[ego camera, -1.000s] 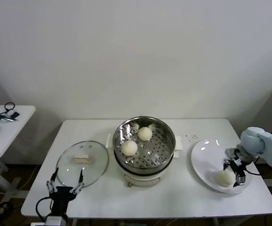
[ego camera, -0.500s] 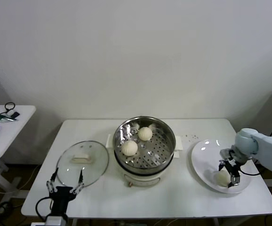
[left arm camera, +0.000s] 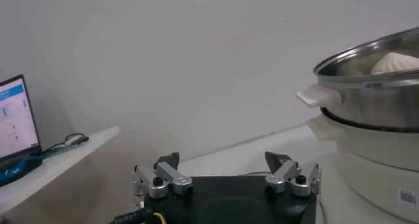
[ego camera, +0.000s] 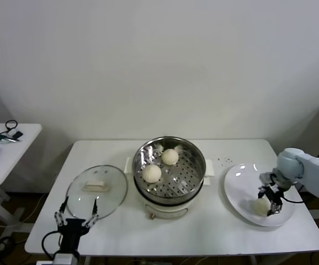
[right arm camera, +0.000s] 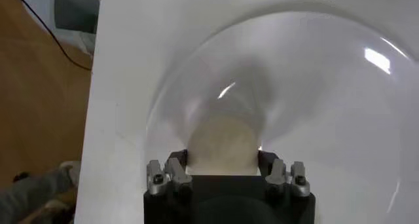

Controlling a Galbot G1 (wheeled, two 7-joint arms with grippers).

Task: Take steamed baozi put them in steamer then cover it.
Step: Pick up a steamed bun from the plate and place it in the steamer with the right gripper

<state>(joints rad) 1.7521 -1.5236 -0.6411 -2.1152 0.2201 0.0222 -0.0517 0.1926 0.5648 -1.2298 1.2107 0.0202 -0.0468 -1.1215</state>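
Note:
The steamer (ego camera: 169, 172) stands mid-table with two baozi (ego camera: 170, 156) (ego camera: 152, 173) on its perforated tray. A third baozi (ego camera: 259, 206) lies on the white plate (ego camera: 239, 187) at the right. My right gripper (ego camera: 269, 202) is down on that plate and shut on this baozi. In the right wrist view the baozi (right arm camera: 221, 142) fills the gap of the right gripper (right arm camera: 221, 161), with both fingers pressed against its sides. My left gripper (ego camera: 76, 213) waits open at the table's front left, by the glass lid (ego camera: 97, 191); the left wrist view shows the left gripper (left arm camera: 222, 163) holding nothing.
The steamer's steel rim (left arm camera: 373, 68) and cream base rise close beside the left gripper, a baozi top (left arm camera: 396, 63) showing above the rim. A side table (ego camera: 5, 149) with cables and a laptop stands at the far left. The plate lies near the table's right edge.
The right gripper's jaws have come together around the baozi on the plate. The left arm has not moved.

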